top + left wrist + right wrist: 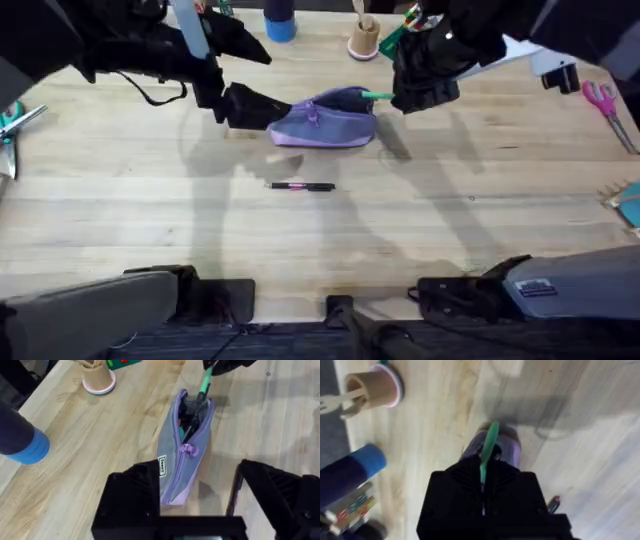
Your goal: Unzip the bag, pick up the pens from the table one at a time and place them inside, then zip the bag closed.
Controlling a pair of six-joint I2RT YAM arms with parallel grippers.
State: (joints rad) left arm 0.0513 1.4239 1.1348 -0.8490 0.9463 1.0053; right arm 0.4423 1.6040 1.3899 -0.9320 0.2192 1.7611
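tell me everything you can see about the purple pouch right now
The bag is a small soft lavender fabric pouch lying on the table. Its lighter purple zipper is open along the top, with the pull hanging mid-length and a small white label on its side. The left gripper hovers near one end, open. At the other end the right gripper holds the green pen, whose tip is entering the opening. Dark contents show inside. The black pen lies apart, nearer the arms' bases.

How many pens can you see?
2. The green pen is held by the right gripper, its tip going into the open purple bag. The black pen lies on the table in front of the bag. Others may hide inside the bag.
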